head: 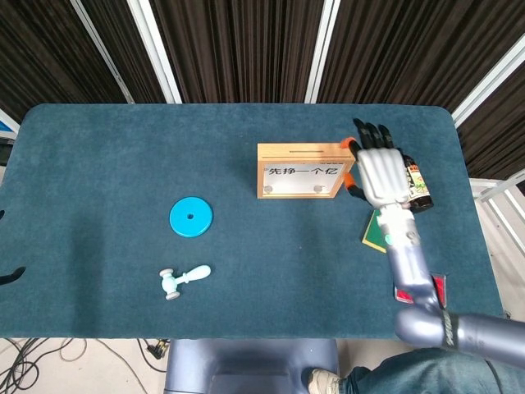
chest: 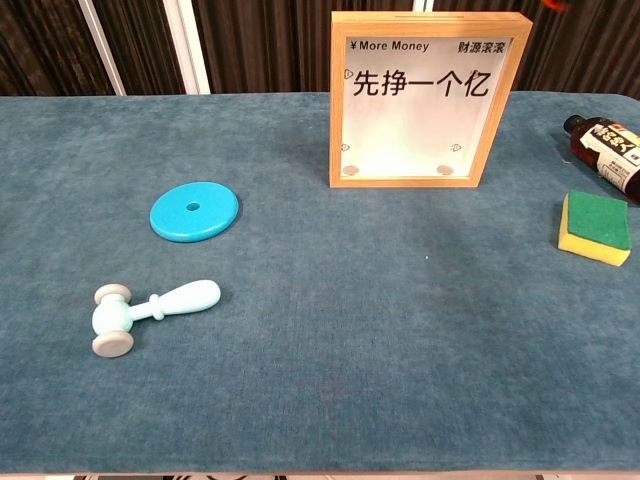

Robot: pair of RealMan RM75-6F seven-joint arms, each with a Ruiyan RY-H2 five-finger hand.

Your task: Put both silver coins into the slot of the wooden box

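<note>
Hovering right robot hand [head: 384, 174] released, fingers spread, beside wooden box [head: 299, 171] right edge, both coins [chest: 349, 170] inside

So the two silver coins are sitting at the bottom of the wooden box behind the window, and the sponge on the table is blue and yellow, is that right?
Nearly. The two silver coins do sit at the bottom of the wooden box behind its window, but the sponge is green and yellow, not blue and yellow. The chest view shows it clearly.
</note>
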